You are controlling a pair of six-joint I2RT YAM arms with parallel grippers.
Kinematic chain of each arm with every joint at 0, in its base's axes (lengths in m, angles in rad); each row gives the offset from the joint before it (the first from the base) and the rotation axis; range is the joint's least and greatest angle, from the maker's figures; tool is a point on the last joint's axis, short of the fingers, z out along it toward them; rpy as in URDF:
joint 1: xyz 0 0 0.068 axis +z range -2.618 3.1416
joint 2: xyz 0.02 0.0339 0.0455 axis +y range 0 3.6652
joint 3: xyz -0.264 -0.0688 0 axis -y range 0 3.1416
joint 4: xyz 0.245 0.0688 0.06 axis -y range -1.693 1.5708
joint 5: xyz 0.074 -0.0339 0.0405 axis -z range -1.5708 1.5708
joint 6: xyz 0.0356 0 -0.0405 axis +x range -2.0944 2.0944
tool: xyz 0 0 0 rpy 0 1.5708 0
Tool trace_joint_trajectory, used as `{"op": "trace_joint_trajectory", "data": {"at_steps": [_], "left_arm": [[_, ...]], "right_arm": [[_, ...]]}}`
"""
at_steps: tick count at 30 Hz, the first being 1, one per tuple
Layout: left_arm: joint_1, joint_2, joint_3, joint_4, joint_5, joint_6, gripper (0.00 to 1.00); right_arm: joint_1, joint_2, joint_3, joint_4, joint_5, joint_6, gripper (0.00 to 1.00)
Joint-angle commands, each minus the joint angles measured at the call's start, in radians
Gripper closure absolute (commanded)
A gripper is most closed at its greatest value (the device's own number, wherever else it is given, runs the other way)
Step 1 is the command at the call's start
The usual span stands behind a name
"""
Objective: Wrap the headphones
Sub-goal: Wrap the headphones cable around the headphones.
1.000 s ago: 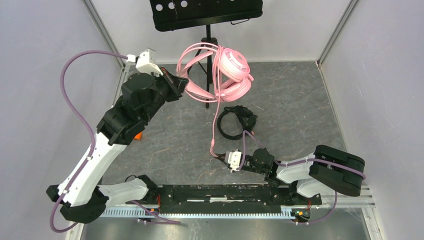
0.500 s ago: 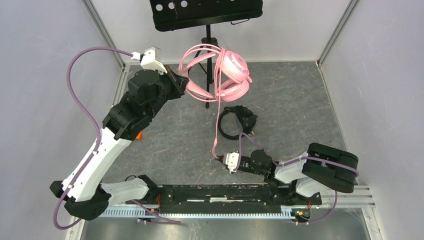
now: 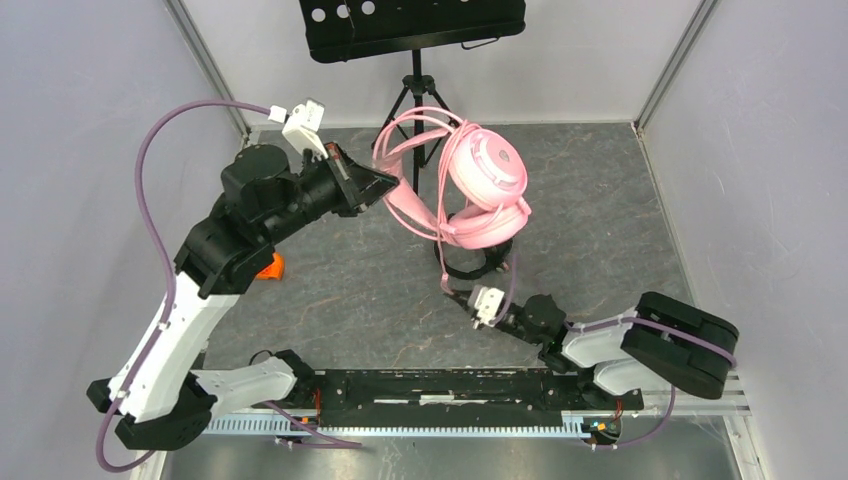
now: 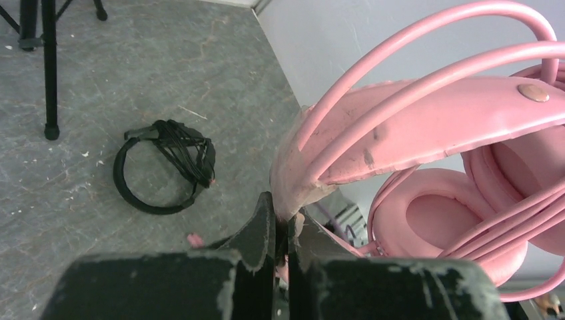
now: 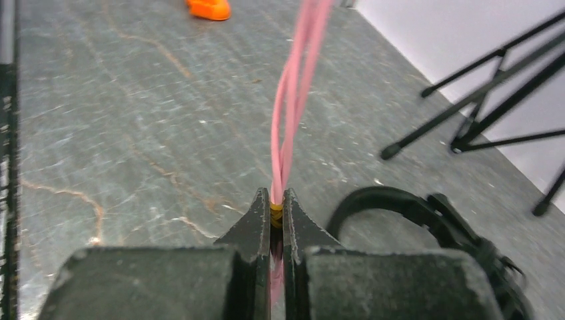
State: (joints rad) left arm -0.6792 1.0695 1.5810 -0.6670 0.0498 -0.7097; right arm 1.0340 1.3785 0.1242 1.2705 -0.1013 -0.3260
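The pink headphones (image 3: 487, 172) hang in the air over the table's middle, cable looped several times around cups and headband. My left gripper (image 3: 385, 186) is shut on the middle of their headband (image 4: 400, 130), which rises from between its fingers (image 4: 288, 215). The pink cable (image 3: 441, 245) drops to my right gripper (image 3: 452, 294), shut on its plug end (image 5: 276, 212). The black headphones (image 3: 470, 268) lie on the table below, partly hidden by the pink pair. They show wound in thin black cable in the left wrist view (image 4: 166, 167) and beside the right fingers (image 5: 400, 200).
A black tripod music stand (image 3: 412, 25) stands at the back, its legs (image 5: 480, 100) on the grey table behind the headphones. A small orange object (image 3: 268, 267) lies by the left arm. Grey walls enclose the left, back and right sides.
The left arm swung the pink headphones to the right and nearer, over the black pair. The right gripper moved right and away with the cable end.
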Motion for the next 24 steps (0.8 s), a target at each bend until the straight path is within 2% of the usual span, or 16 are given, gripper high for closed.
{"op": "trace_joint_trajectory", "data": {"at_steps": [1, 8, 14, 21, 24], "left_arm": [[0.004, -0.084, 0.108, 0.009, 0.117, -0.034, 0.98], [0.004, -0.096, 0.185, -0.174, 0.073, 0.131, 0.98], [0.004, -0.039, 0.26, -0.383, 0.063, 0.358, 0.98], [0.004, -0.008, 0.191, -0.48, 0.155, 0.612, 0.98], [0.004, 0.002, 0.148, -0.494, 0.078, 0.679, 0.98]], "right_arm": [[-0.097, -0.083, -0.063, 0.052, -0.018, 0.083, 1.0], [-0.194, -0.214, -0.071, -0.025, -0.028, 0.102, 1.0], [-0.322, -0.326, -0.047, -0.142, -0.07, 0.118, 1.0], [-0.474, -0.423, 0.044, -0.282, -0.155, 0.168, 1.0], [-0.509, -0.453, 0.097, -0.358, -0.173, 0.164, 1.0]]}}
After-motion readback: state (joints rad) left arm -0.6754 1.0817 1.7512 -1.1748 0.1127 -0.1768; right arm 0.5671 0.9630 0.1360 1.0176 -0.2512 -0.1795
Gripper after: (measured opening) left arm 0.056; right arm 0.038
